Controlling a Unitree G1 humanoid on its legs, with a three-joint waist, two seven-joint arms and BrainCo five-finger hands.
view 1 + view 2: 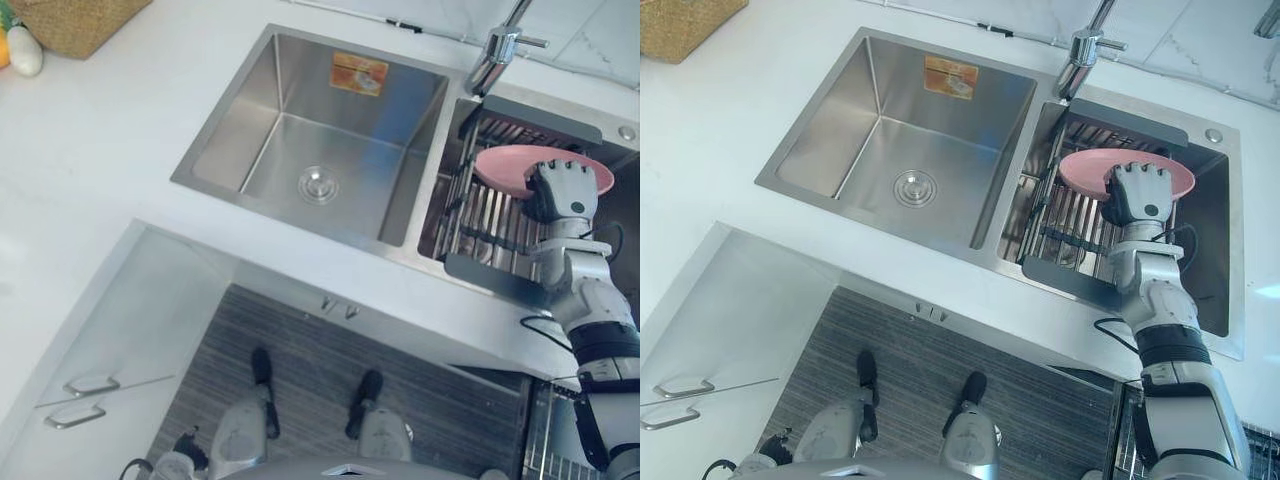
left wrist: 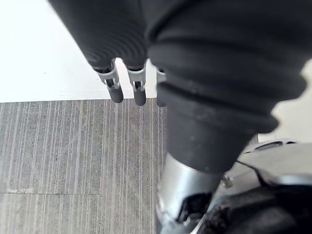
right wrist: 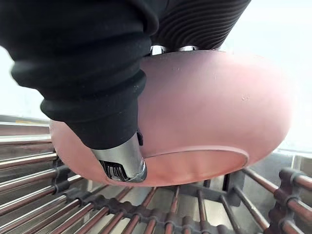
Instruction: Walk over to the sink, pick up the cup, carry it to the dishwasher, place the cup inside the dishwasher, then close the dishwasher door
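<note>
A pink bowl-shaped cup (image 1: 520, 165) sits over the wire dish rack (image 1: 480, 215) in the right sink basin. My right hand (image 1: 563, 190) is shut on its near rim. In the right wrist view the thumb (image 3: 121, 163) presses the pink cup (image 3: 209, 117) from below and the fingers go over its rim. The cup is tilted, just above the rack bars (image 3: 161, 209). My left hand (image 2: 116, 87) hangs low over the grey striped floor with its fingers straight and nothing in it.
The big left sink basin (image 1: 320, 130) holds just a drain. A tap (image 1: 497, 50) stands behind the divider. White counter (image 1: 100, 140) lies to the left, with a wicker basket (image 1: 75, 22) at the far corner. Cabinet handles (image 1: 85, 398) show lower left, a wire rack (image 1: 550, 450) lower right.
</note>
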